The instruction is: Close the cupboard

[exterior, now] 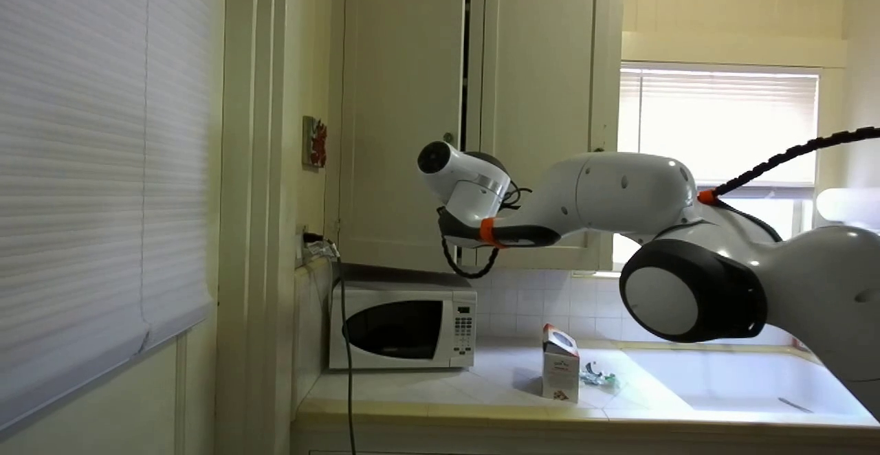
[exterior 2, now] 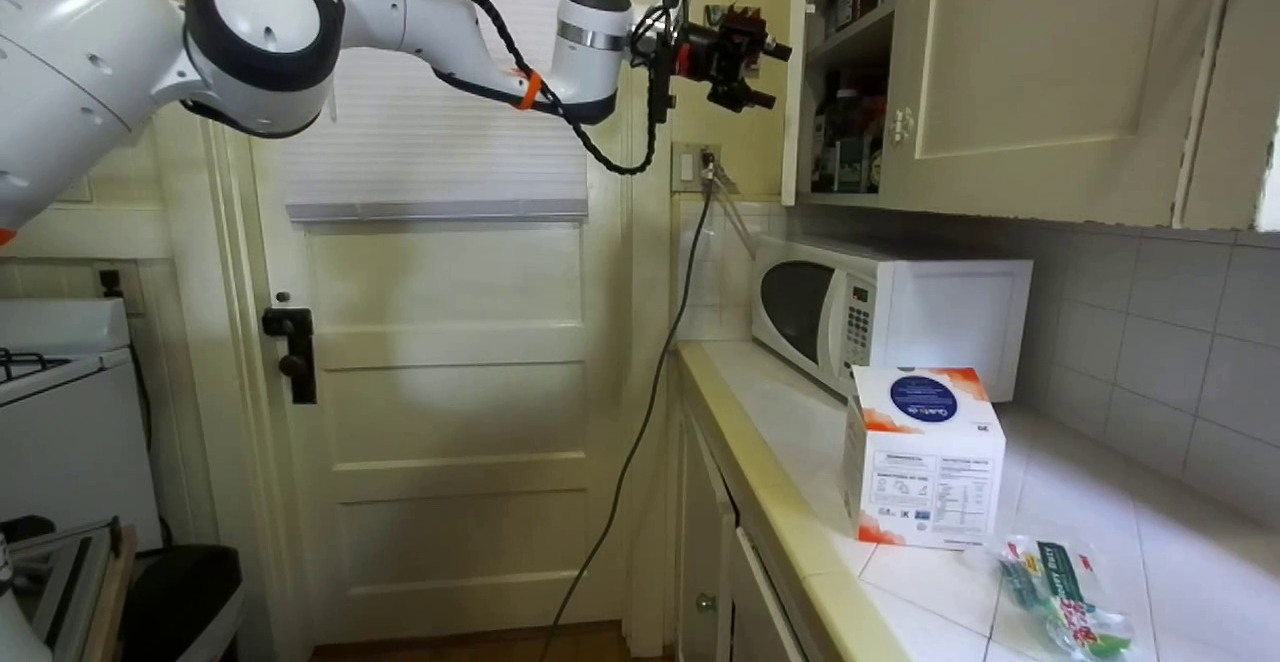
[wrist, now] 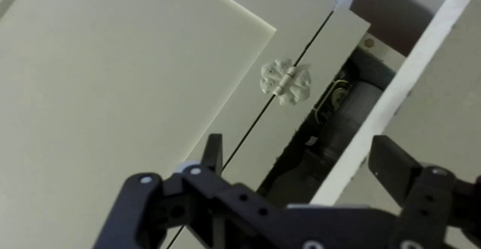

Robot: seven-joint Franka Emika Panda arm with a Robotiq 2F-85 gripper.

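The cupboard's cream door [exterior: 405,97] stands ajar, leaving a narrow dark gap along its free edge. Through the opening, shelves [exterior 2: 858,34] with jars and boxes show in an exterior view. My gripper [exterior 2: 770,75] is up in front of that opening, close to the door's edge; whether it touches cannot be told. Seen from the wrist, the jaws are wide apart with nothing held. The pale door edge [wrist: 370,128] runs diagonally between the fingertips in that picture, and the right finger [wrist: 394,166] overlaps the door's outer face. A green knob [exterior: 448,137] sits on the door.
Beside the gap is a neighbouring shut cabinet door [exterior 2: 1040,62] with a white hinge [wrist: 285,82]. Below, a white microwave [exterior 2: 950,312], a carton [exterior 2: 930,472] and a plastic package [exterior 2: 1065,592] rest on the counter. A cable [exterior 2: 655,392] hangs near the wall.
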